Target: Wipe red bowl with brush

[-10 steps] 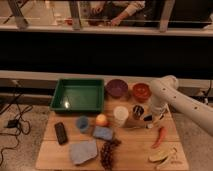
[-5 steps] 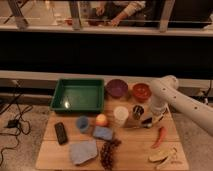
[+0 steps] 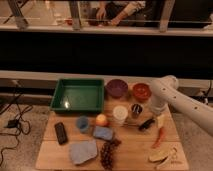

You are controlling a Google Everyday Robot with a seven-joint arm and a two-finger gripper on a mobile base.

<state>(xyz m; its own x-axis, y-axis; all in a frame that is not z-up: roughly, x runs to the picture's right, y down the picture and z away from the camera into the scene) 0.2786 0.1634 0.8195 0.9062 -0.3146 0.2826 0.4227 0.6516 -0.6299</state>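
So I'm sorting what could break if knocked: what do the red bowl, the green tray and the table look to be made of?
Red bowl: likely plastic or glazed ceramic; even orange-red with a soft sheen.
Green tray: probably plastic; uniform colour, a glossy highlight on its floor.
Table: wood, matte, pale tan top.
The gripper sits by the table's right edge, just in front of the red bowl.

Red bowl [image 3: 141,91]: small, round and orange-red. It stands upright at the back of the wooden table [image 3: 130,150], on the right side, just beside a dark purple bowl [image 3: 117,88].

Brush [image 3: 146,124]: small, short and black. It lies flat and slanted on the table, in front of the red bowl and apart from it.

Gripper [image 3: 156,111]: at the end of the white arm, low over the table, just beside the brush and in front of the red bowl.
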